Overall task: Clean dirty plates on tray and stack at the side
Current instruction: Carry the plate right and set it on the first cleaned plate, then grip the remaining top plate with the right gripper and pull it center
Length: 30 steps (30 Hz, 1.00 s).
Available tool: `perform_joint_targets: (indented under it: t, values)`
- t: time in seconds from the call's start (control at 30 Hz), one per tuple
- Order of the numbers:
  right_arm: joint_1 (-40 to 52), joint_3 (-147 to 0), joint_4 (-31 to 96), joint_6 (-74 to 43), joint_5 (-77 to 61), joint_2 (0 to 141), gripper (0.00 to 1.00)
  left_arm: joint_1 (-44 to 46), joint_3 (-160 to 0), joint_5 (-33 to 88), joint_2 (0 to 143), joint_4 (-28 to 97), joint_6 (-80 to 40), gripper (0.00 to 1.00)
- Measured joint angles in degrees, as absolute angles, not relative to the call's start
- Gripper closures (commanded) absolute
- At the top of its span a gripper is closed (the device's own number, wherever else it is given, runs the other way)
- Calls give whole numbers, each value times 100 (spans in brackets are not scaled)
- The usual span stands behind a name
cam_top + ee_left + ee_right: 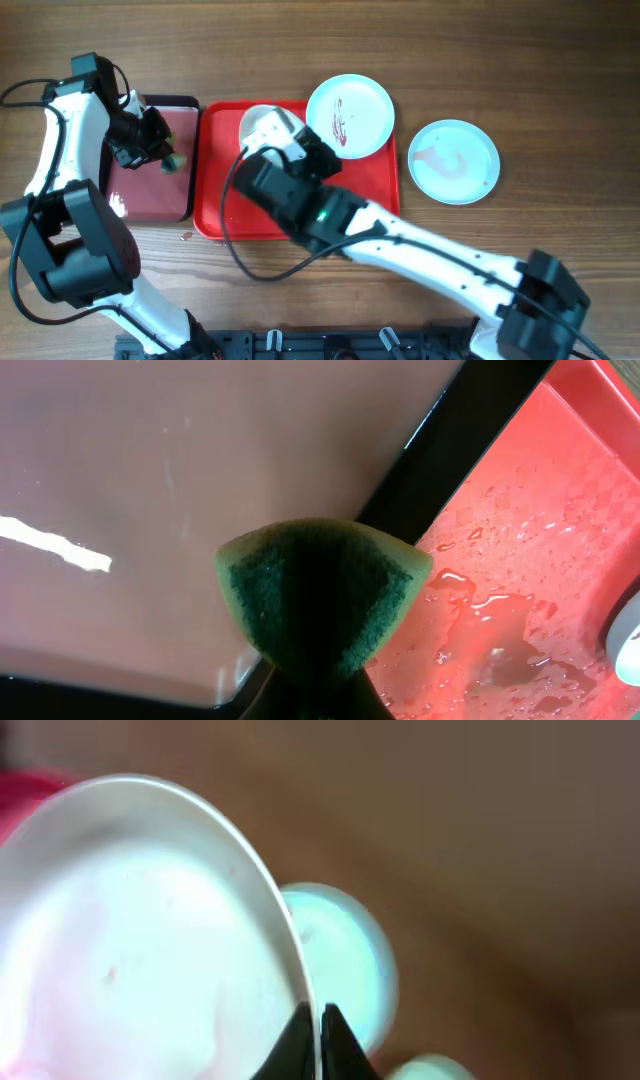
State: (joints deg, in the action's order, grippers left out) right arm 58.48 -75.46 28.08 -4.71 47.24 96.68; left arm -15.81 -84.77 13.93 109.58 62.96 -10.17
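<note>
Over the far half of the tray (214, 205), the right gripper (292, 138) is clamped on the rim of the white plate (262, 124). In the right wrist view its two dark fingertips (296, 1042) pinch the plate's edge (150, 920), with the plate tilted up on its side. That view is blurred, so I cannot tell whether the plate's face is clean, though a faint pink tint shows low down.

From overhead, the right arm (420, 245) crosses the tray's middle and near right corner, hiding much of the tray floor and part of the white plate. Just right of the gripper, the smeared plate (350, 115), pale aqua with reddish marks in its middle, overlaps the tray's far right corner and seems to rest on the rim. The third plate (455, 160), also aqua with pale pinkish traces, lies flat on the table (500, 60), apart from the tray to its right.

At the left, the left gripper (160, 152) hangs over the maroon tray (150, 195), near its black rim beside the red tray. It is closed on a sponge (320, 595), green-faced with a yellow edge and squeezed into a wedge. The red tray floor beside it is wet, with droplets and a small puddle (480, 605).
</note>
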Motion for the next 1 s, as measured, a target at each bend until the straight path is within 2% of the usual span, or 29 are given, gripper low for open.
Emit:
perform_joint_targets:
  t: [0.07, 0.17, 0.2, 0.27, 0.33, 0.47, 0.63, 0.67, 0.77, 0.83, 1.0]
  values:
    - [5170, -7540, 3269, -1295, 3264, 9485, 96, -1581, -8477, 1396, 10958, 6296, -1017, 96]
    - [3489, -7537, 3625, -2049, 1326, 9139, 96, -1581, -8477, 1393, 10958, 6296, -1017, 96]
    - [2681, -7537, 3846, -2220, 626, 9024, 96, -1581, -8477, 1393, 10958, 6302, -1017, 96]
    - [1564, -7544, 4206, -2375, -49, 8945, 96, -1581, -8475, 1396, 10958, 6313, -1020, 96]
    - [508, -7544, 4825, -2445, -228, 8945, 96, -1581, -8475, 1393, 10958, 6318, -1020, 96]
    - [-655, -7188, 5098, -2473, 196, 8945, 96, -1581, -8475, 1393, 10958, 6322, -1020, 96]
    - [-1424, -5911, 4362, -2556, 419, 8958, 96, -1581, -8475, 1393, 10958, 6357, -1017, 96]
    - [-1435, -5575, 4093, -2580, 388, 8967, 93, -1581, -8473, 1396, 10958, 6357, -1020, 96]
    - [-1431, -5317, 3854, -2471, 102, 8967, 63, -1581, -8473, 1393, 10958, 6357, -1017, 96]
    - [-1398, -5301, 3760, -2156, -279, 8967, 52, -1581, -8473, 1393, 10958, 6359, -1017, 96]
    - [-954, -5765, 3815, -1914, -1341, 8967, 49, -1581, -8473, 1393, 10958, 6307, -1017, 96]
